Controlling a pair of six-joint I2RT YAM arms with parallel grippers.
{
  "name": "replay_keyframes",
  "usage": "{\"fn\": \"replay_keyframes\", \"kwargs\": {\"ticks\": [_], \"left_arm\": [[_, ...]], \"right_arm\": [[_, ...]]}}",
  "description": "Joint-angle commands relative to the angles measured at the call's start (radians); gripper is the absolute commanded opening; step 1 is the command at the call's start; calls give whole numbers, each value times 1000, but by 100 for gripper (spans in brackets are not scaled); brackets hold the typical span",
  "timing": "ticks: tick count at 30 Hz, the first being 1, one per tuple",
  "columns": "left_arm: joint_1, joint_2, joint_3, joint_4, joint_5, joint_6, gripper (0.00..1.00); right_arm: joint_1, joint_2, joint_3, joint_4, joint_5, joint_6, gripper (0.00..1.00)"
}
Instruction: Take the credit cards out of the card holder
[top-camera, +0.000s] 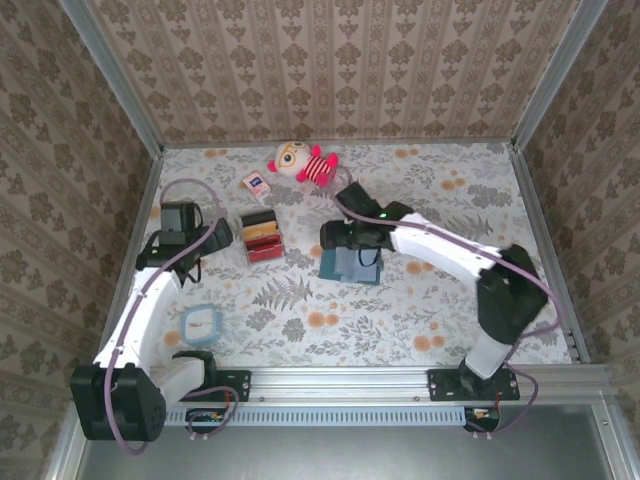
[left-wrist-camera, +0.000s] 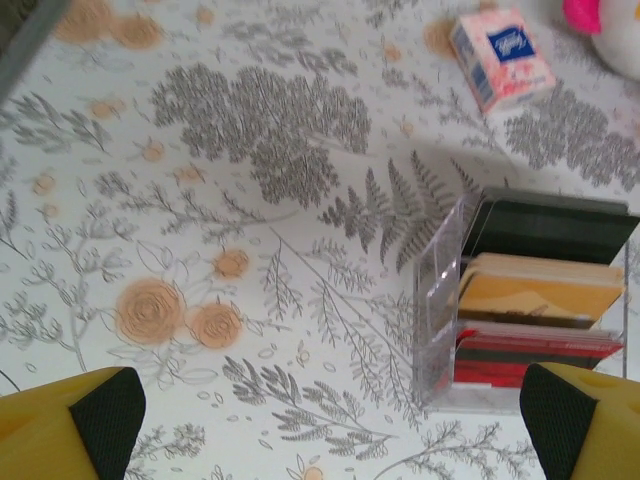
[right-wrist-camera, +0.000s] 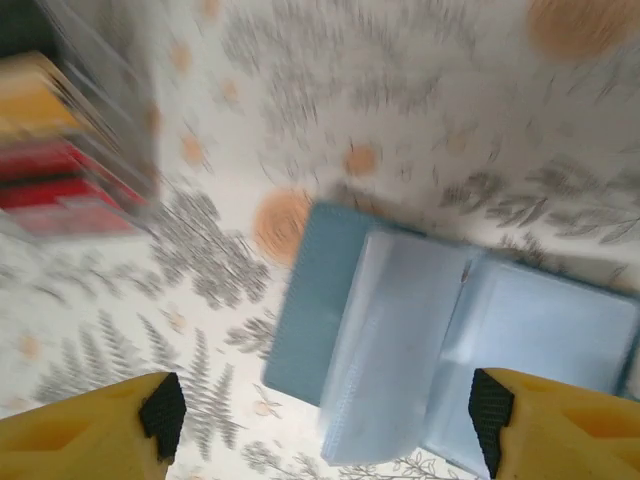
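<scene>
The card holder (right-wrist-camera: 400, 340) is a teal-blue wallet lying open on the floral table, its pale grey-blue plastic pockets facing up; from above it (top-camera: 352, 266) sits mid-table. My right gripper (right-wrist-camera: 330, 420) hovers open over it, one finger on each side, nothing between them. It (top-camera: 340, 238) is at the wallet's far edge. A tan-orange credit card (left-wrist-camera: 535, 292) and a red one (left-wrist-camera: 530, 355) stand in a clear acrylic stand (left-wrist-camera: 440, 300), behind them a black card (left-wrist-camera: 550, 228). My left gripper (left-wrist-camera: 330, 430) is open and empty just left of that stand (top-camera: 262, 238).
A white-and-red packet (left-wrist-camera: 503, 58) and a pink plush toy (top-camera: 300, 160) lie at the back. A blue-rimmed square lid (top-camera: 203, 322) rests near the left arm. Patterned walls enclose the table on three sides. The right wrist view is motion-blurred.
</scene>
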Motion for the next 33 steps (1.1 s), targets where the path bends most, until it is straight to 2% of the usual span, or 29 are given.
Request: {"fn": "replay_keyframes", "kwargs": {"ticks": [1,6,13,18,22,28,33], "left_arm": [[19,-3,71,-59,-54,49,100],[64,-24,99,-53,-106,52,100],[151,-59,40,17,-119,54,100],[176,-101,-109,177,-132,124,100],[175,-155,-263,361,-146,197,100],[176,-189,-445,605,-87,236,100],[175,-116,-510,780,43,297,100]], "right_arm": [[-48,-124,-53,61,75,-43,88],[-140,-281,-103,80,241,-149,100],[-290,-417,-210,134,392,-213,100],[-394,-483,-368,255,480,-245,100],[-447,-531,-527,434,516,-303,100],[-493,-492,-707,631,559,-320,100],[-504,-393,-769,769,538,-376,100]]}}
